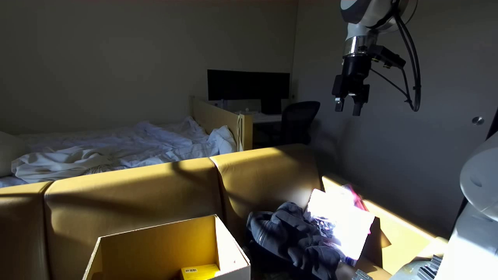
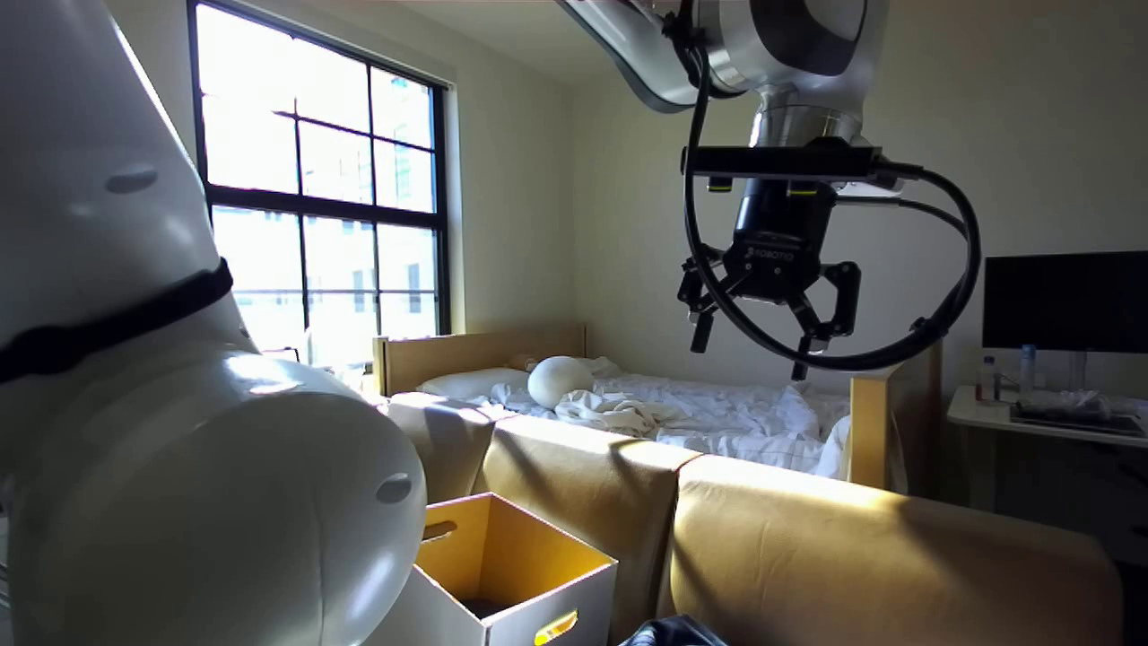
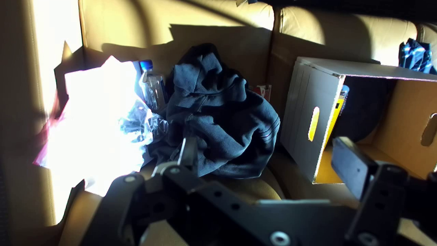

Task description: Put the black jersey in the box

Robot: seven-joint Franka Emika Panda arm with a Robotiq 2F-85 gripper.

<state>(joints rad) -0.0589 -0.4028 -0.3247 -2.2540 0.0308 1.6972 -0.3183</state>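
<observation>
The black jersey (image 3: 222,126) lies bunched on the tan couch, beside the box. It also shows in an exterior view (image 1: 288,233), and only its top edge shows in an exterior view (image 2: 677,632). The cardboard box (image 3: 297,102) stands open at the top to the right of the jersey in the wrist view. It also shows in both exterior views (image 1: 159,245) (image 2: 556,601). My gripper (image 3: 265,147) is open and empty, high above the couch and apart from the jersey, in both exterior views (image 1: 348,107) (image 2: 752,350).
A yellow item (image 1: 199,271) and a dark thing (image 3: 362,106) are in the box. A bright, overexposed pile (image 3: 99,123) and a bottle (image 3: 152,89) lie left of the jersey. The couch back (image 1: 268,171) rises behind. A crumpled blue item (image 3: 414,56) is beyond the box.
</observation>
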